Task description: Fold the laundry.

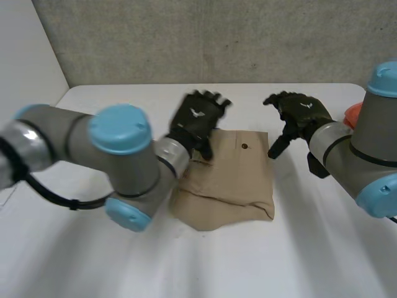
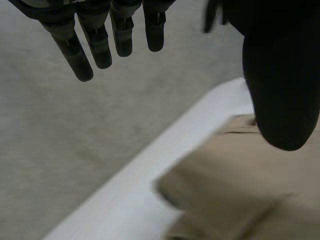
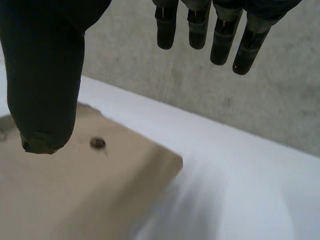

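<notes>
Head view: tan garment point(image 1: 226, 180), folded into a rough rectangle, lies on the white surface point(image 1: 124, 261) near the middle of its far edge, with a small dark button point(image 1: 244, 147) on top. Left robot hand point(image 1: 195, 121) hangs over the garment's far left corner; right robot hand point(image 1: 301, 112) hangs just beside its far right corner.

Left wrist view: fingers point(image 2: 100, 45) straight and spread wide from the thumb, holding nothing; whether the thumb touches the cloth below is unclear.

Right wrist view: fingers point(image 3: 200, 25) likewise straight, nothing held, thumb above the cloth near the button.

Likely step: between folds, both hands free. The next move probably calls for lowering onto the far corners and pinching them for another fold
</notes>
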Motion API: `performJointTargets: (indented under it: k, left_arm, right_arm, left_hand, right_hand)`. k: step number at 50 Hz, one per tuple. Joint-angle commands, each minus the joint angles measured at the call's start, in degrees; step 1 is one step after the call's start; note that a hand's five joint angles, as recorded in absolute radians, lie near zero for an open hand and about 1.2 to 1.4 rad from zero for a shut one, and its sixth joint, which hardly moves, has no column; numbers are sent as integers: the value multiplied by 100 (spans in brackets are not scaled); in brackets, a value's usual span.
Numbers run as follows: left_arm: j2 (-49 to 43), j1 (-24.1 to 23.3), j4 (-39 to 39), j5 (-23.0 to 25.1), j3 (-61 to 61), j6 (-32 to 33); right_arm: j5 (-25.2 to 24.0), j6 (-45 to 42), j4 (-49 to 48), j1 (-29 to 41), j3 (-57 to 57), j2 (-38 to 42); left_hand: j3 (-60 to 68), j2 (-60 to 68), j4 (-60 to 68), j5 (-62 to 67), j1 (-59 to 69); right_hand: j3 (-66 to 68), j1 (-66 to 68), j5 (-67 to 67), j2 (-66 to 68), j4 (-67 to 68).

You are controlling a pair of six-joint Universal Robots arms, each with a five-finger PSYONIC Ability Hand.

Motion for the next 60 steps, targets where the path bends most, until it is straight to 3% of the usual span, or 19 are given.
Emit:
performJointTargets:
  k: [1,4,8,12,24,31,36,42,46,52,60]
  left_arm:
    - [-1036,-221,-656,269,999,-20]
    - [-1308,-177,-1024,190,1228,-12]
    - [-1432,-116,-1403,-380,1290,76]
    - [-1406,-63,-1570,-654,1150,330]
    - [-1177,-54,-1755,-795,692,876]
    - [-932,-45,-1711,-874,736,990]
    - [-396,7,-1693,-725,736,885]
    - [465,69,-1728,-41,701,297]
    - [975,288,-2104,1038,631,-107]
    - [1231,666,-2817,2051,815,-494]
    - [1240,754,-2968,2281,921,-636]
  right_arm:
    - [-39,-128,127,70,-11,545]
    - [-118,-128,127,79,-81,775]
    - [-127,-224,127,114,-257,1126]
    - [-66,-540,127,289,-380,1372]
    - [75,-1709,100,466,-556,1847]
    - [242,-1815,127,413,-548,1628]
    - [383,-1789,-136,466,-100,838]
    - [603,-1789,-1023,571,1005,4]
    - [576,-1754,-1472,826,1806,-490]
    - [576,-1727,-1947,1230,2607,-517]
    - [567,-1806,-2747,1503,2810,89]
  left_hand:
    - [517,593,570,571,616]
    - [704,779,756,757,802]
    - [704,779,756,757,802]
    - [603,678,655,656,702]
    - [384,459,436,437,483]
    - [283,358,336,337,382]
    - [-3,72,50,51,96]
    - [-53,22,-1,0,45]
    - [14,89,66,67,112]
    - [31,106,83,84,130]
    - [81,156,133,134,180]
  right_hand:
    - [-233,-163,-336,-258,-335]
    - [-233,-163,-336,-258,-335]
    - [-233,-163,-336,-258,-335]
    - [-233,-163,-336,-258,-335]
    - [-233,-163,-336,-258,-335]
    - [-233,-163,-336,-258,-335]
    - [-233,-163,-336,-258,-335]
    - [-233,-163,-336,-258,-335]
    - [-233,-163,-336,-258,-335]
    - [-233,-163,-336,-258,-335]
    - [-233,-163,-336,-258,-335]
